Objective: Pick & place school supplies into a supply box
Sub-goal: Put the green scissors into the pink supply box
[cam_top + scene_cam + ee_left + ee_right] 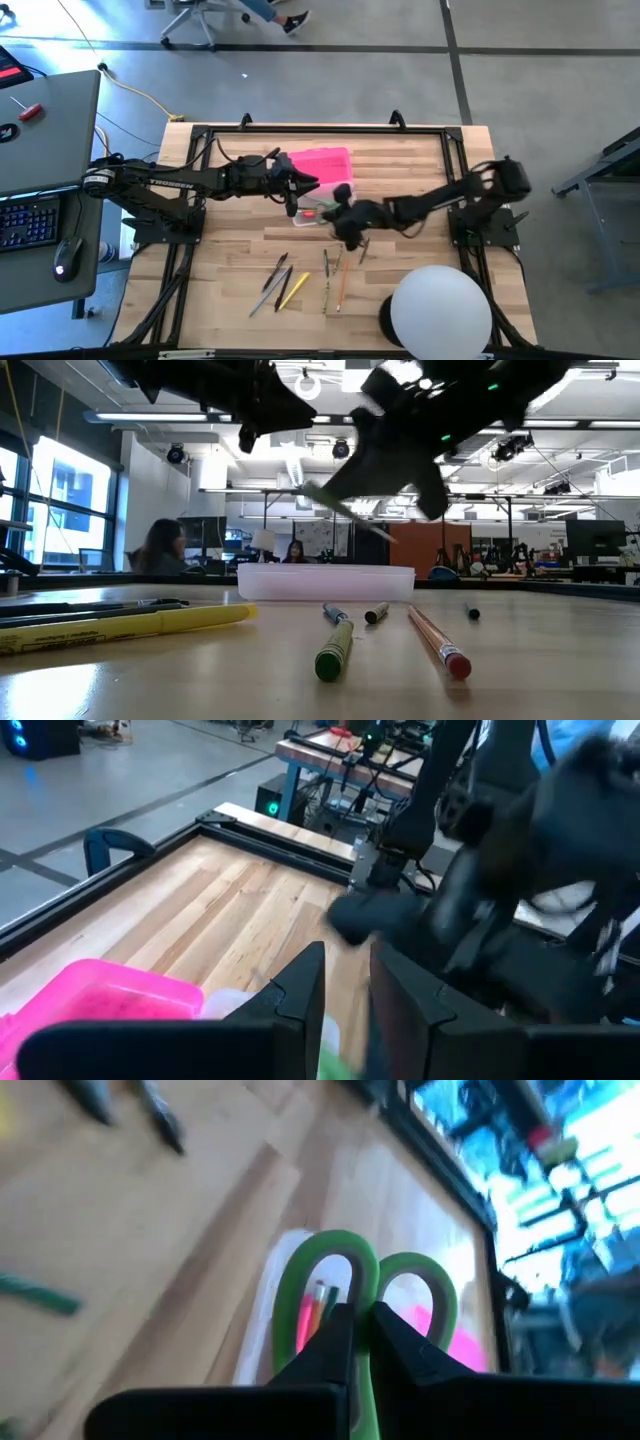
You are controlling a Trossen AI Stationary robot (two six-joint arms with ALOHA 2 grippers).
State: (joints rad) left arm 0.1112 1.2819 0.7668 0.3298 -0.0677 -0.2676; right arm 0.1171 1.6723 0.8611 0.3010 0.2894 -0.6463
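My right gripper (342, 214) is shut on the green-handled scissors (330, 1250) and hovers over the clear supply box (305, 214). The box (325, 582) rests on its base; a pink-red and an orange pencil (315, 1305) lie inside. Its pink lid (322, 163) lies on the far side of it. My left gripper (293, 192) hangs open above the box's left part, with wood showing between its fingers (300, 990). Several pens and pencils (300, 285) lie on the near half of the table. My right gripper pinches the scissors between its two fingers at the neck (368, 1285) where the two green handle loops meet. The loops stick out past the fingertips toward the box. The scissors (350, 512) are lifted clear of the table and tilted.
A large white dome (440, 310) stands at the table's near right corner. A yellow marker (130, 625), a green marker (335, 650) and an orange pencil (438, 640) lie near the front edge. A black frame rail (320, 128) borders the table. A desk with a keyboard stands to the left.
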